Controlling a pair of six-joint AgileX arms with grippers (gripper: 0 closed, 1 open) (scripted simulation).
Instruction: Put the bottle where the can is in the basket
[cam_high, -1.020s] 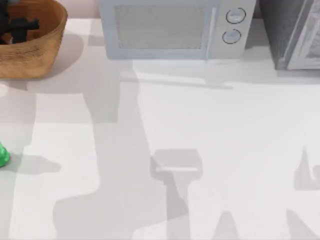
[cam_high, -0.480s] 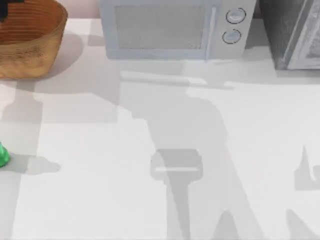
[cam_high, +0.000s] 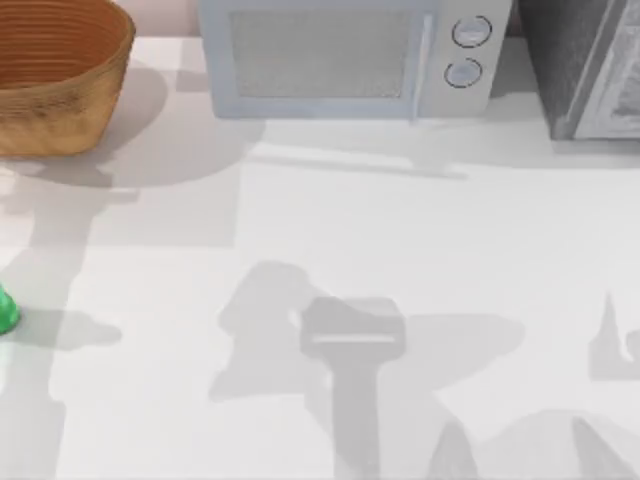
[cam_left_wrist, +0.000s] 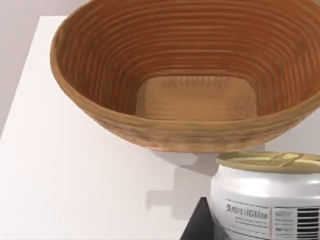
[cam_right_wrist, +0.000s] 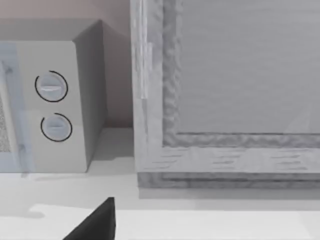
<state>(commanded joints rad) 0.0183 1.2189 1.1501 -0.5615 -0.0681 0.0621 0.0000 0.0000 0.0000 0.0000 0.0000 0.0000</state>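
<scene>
Your left tool's grip on the can (cam_left_wrist: 267, 197) I cannot tell, though it sits outside the empty basket (cam_high: 60, 110) at eleven o'clock; swinging toward the nine-o'clock bottle (cam_high: 6, 310) risks toppling it off the worktop (cam_high: 400, 230).

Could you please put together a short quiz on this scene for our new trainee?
1. True or false: the can stands inside the basket.
2. Multiple choice: where does the top view show the bottle?
A. at the left edge of the table
B. at the table's right edge
C. in the basket
3. Short answer: going by the left wrist view, what lies on the basket's floor?

Key:
1. False. The can is outside the basket, in front of its outer wall.
2. A.
3. Nothing; the floor is bare.
</scene>
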